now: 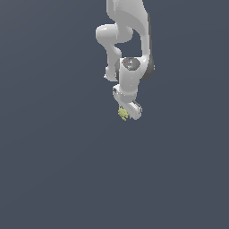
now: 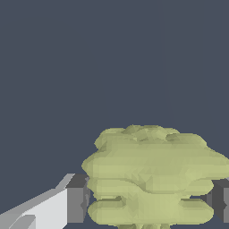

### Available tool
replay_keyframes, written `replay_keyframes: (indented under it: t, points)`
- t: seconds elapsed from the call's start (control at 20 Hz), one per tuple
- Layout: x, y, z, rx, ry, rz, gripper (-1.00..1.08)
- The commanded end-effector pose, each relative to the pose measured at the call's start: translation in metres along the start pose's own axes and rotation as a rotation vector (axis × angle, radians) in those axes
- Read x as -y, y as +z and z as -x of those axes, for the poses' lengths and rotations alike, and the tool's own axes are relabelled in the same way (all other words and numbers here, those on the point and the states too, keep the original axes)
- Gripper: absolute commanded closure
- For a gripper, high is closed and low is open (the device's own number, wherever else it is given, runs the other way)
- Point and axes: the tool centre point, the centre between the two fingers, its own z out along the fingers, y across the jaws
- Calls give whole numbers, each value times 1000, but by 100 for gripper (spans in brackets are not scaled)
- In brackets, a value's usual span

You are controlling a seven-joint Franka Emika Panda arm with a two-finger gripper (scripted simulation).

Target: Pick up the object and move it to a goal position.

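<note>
The object (image 2: 152, 174) is a pale yellow-green lumpy blob with ridged layers. In the wrist view it fills the space between my two grey fingertip pads (image 2: 77, 199), which press on both of its sides. In the exterior view the object (image 1: 123, 113) shows as a small yellow-green lump just under the white hand, at the tip of my gripper (image 1: 126, 114). The gripper is shut on the object. No goal marker shows in either view.
The white arm (image 1: 129, 40) hangs down from the top of the exterior view. A plain dark grey-blue surface (image 1: 53, 170) lies all around and behind the object.
</note>
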Motion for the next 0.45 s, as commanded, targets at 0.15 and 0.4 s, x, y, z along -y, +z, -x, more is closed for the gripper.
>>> replay_keyframes:
  t: [0.15, 0.4]
  points:
    - [-10, -6, 15, 0, 0, 0, 108]
    - [-12, -9, 19, -1, 1, 1, 108]
